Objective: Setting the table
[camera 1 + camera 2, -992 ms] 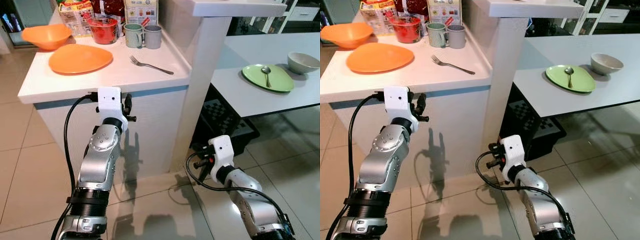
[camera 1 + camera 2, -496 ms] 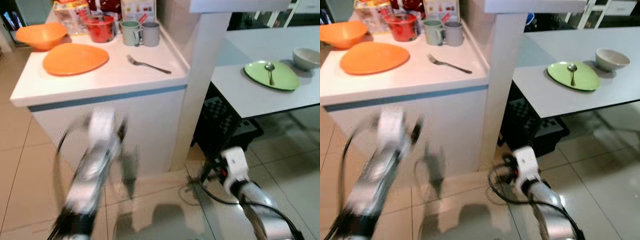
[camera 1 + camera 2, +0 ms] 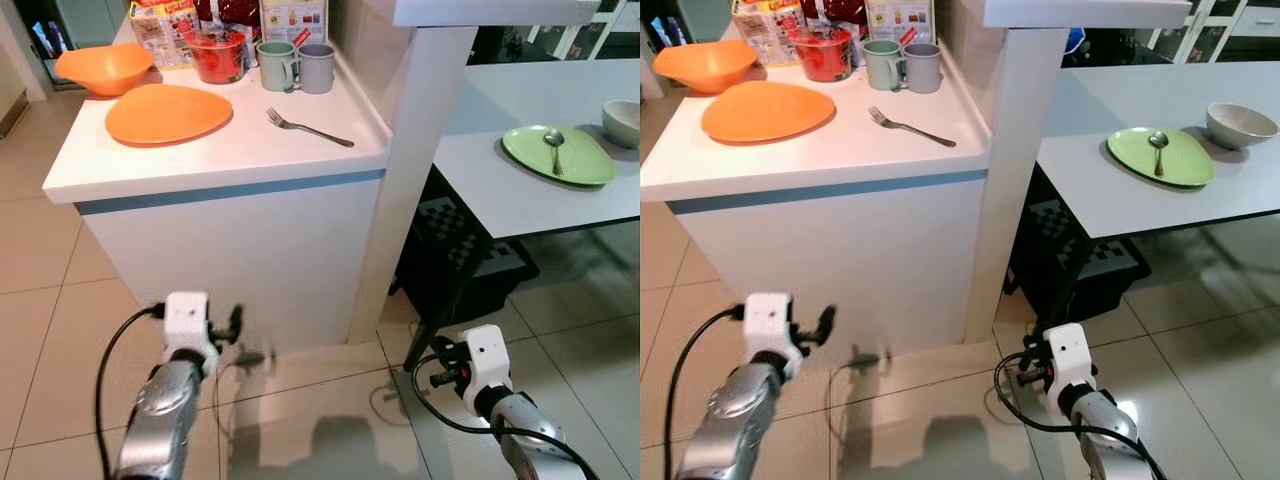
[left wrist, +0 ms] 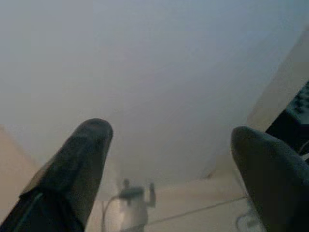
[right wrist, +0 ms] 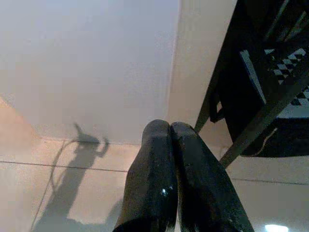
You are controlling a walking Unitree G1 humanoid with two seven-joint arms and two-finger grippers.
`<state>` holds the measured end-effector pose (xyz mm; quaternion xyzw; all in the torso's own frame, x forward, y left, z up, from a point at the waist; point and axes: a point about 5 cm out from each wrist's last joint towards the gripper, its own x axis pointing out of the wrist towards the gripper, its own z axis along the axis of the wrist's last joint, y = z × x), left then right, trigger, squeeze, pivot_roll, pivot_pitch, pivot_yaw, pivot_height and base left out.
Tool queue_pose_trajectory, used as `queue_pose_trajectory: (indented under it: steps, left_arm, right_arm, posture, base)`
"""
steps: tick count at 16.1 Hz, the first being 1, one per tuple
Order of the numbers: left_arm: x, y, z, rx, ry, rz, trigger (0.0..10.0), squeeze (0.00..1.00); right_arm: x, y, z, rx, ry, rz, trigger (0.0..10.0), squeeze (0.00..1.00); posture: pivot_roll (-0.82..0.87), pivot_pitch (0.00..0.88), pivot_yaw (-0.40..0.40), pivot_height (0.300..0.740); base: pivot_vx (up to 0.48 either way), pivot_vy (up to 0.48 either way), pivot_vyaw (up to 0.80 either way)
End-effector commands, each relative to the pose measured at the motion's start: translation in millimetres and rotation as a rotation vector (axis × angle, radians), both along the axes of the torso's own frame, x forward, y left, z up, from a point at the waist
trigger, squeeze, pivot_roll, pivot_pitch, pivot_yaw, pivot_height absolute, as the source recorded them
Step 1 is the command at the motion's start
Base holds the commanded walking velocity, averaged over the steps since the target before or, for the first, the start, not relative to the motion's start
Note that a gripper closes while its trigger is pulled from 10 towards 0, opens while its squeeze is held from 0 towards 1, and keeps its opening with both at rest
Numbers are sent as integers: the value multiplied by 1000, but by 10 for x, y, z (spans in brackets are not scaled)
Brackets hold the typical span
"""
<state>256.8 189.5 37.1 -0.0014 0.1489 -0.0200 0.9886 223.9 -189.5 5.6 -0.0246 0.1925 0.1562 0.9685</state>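
fork (image 3: 310, 129) lies on the counter (image 3: 230, 165) at twelve o'clock. i judge it light, stiff, slippery; pinch mid-handle. left gripper (image 4: 169, 159) spread, empty; right gripper (image 5: 179, 179) clenched, empty; both low.

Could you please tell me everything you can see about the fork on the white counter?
The fork looks like plain silver metal, with tines and a slim handle. It lies flat on the white counter, alone on bare surface near the right edge, tines toward the two mugs and handle toward the counter's front right corner. The orange plate lies to its left. Nothing touches it but the counter.
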Motion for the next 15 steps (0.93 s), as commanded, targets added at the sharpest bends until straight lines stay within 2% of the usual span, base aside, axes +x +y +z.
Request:
queue_pose_trajectory:
  steps: [1,4,6,8,10,15]
  left_arm:
    - [53,-68,100,0,-51,-35,10000,1000]
    - [17,-148,178,-4,-133,-62,10000,1000]
    - [-23,-141,221,6,-190,-13,10000,1000]
    - [34,-214,349,18,-275,12,10000,1000]
    - [81,-287,491,35,-360,11,10000,1000]
    - [127,-313,530,48,-384,22,10000,1000]
  right_arm:
    - [30,-47,12,31,-24,-32,10000,0]
    - [2,-80,-3,28,-100,-55,10000,0]
    - [31,-121,76,-24,-186,-63,10000,0]
    - [107,-119,153,-39,-251,-73,10000,0]
    - [224,-51,340,-55,-366,-52,10000,0]
    - [425,123,606,-24,-452,-31,10000,0]
  posture:
    - [4,0,-9,740]
    - [2,0,-6,740]
    - [3,0,-10,740]
    - [5,0,-20,740]
    - [9,0,-30,740]
    - [33,0,-49,740]
  base:
    - [0,0,0]
    - [0,0,0]
    - [0,0,0]
    - [0,0,0]
    - [0,0,0]
    - [0,0,0]
